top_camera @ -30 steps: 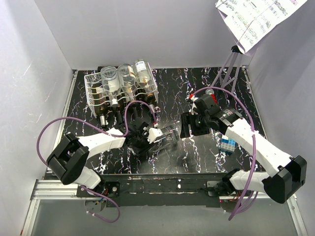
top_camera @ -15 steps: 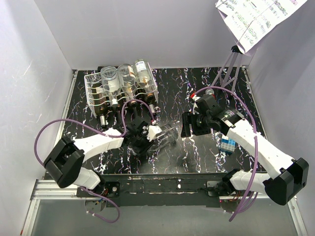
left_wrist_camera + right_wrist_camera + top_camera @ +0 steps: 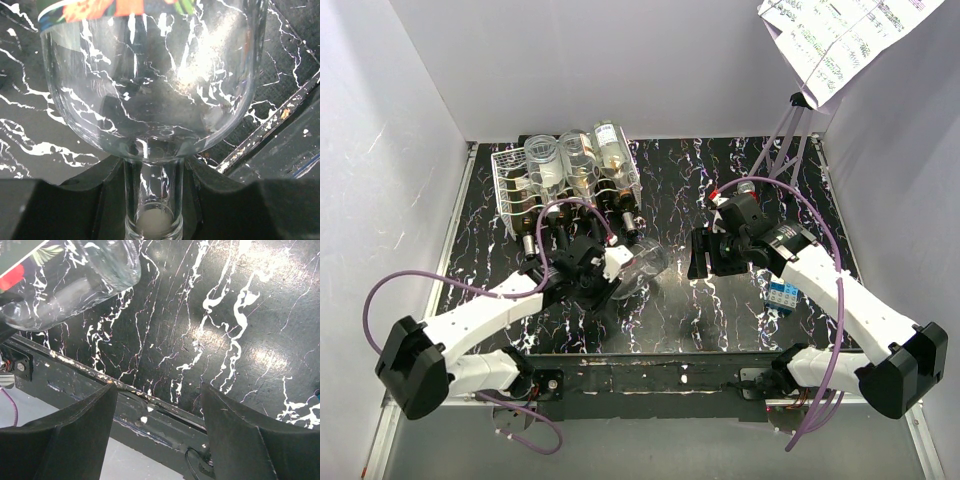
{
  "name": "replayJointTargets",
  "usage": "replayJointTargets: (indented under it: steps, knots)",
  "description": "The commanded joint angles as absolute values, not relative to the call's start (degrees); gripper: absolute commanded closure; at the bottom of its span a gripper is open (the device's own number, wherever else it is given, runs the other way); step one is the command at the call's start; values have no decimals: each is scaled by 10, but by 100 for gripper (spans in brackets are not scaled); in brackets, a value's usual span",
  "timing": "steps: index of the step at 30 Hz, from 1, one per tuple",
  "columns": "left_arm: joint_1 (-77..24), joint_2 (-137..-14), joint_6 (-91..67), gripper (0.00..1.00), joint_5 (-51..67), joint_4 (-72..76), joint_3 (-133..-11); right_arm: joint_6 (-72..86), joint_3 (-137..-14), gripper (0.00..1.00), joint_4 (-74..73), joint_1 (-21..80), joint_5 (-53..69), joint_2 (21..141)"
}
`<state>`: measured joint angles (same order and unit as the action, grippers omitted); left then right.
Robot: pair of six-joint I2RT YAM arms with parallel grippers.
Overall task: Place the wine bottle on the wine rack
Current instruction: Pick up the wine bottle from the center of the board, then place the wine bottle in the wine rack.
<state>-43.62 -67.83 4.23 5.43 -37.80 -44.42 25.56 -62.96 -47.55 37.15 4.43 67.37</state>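
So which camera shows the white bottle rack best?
The top camera: the whole rack sits at the table's back left, holding bottles. Neither wrist camera shows it, only the clear bottle and the table.

Stretched low from the near-left base, forward and to the right: left arm [image 3: 480, 312], forearm nearly level. Clamped tight on the neck of the wine bottle [image 3: 150, 90]: left gripper [image 3: 152, 205], a dark finger [image 3: 95, 195] pressed to each side. Extended forward and leftward from the near-right base: right arm [image 3: 840, 290], wrist bent down. Spread wide, gripping nothing: right gripper [image 3: 157, 440], aimed toward the left one.
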Motion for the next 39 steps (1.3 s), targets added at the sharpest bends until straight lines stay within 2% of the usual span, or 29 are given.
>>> replayJointTargets:
  steps: [1, 6, 17, 25, 31, 39]
  knots:
    - [-438, -593, 35, 100, 40, -328, -512, 263, -631, 25, -455, 370, 33, 659]
    - [-439, -534, 30, 100, 8, -367, -571, 270, -630, 25, -454, 369, 15, 651]
    - [-425, -519, -88, 100, -260, -373, -667, 280, -627, 25, -444, 369, 4, 646]
    - [-270, -568, -185, 100, -211, -350, -702, 283, -616, 23, -442, 369, 3, 642]
    - [-98, -634, -257, 100, -90, -326, -708, 290, -616, 19, -460, 368, -7, 644]
    - [-7, -732, -272, 100, -58, -312, -747, 296, -606, 11, -470, 368, -13, 621]
